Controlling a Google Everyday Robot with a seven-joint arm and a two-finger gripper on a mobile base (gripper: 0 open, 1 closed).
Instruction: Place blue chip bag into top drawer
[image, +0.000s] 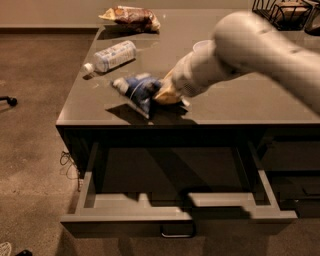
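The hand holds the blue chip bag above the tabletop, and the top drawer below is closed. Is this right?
Not quite. The camera view shows the top drawer pulled open, not closed. The hand does hold the blue chip bag above the tabletop.
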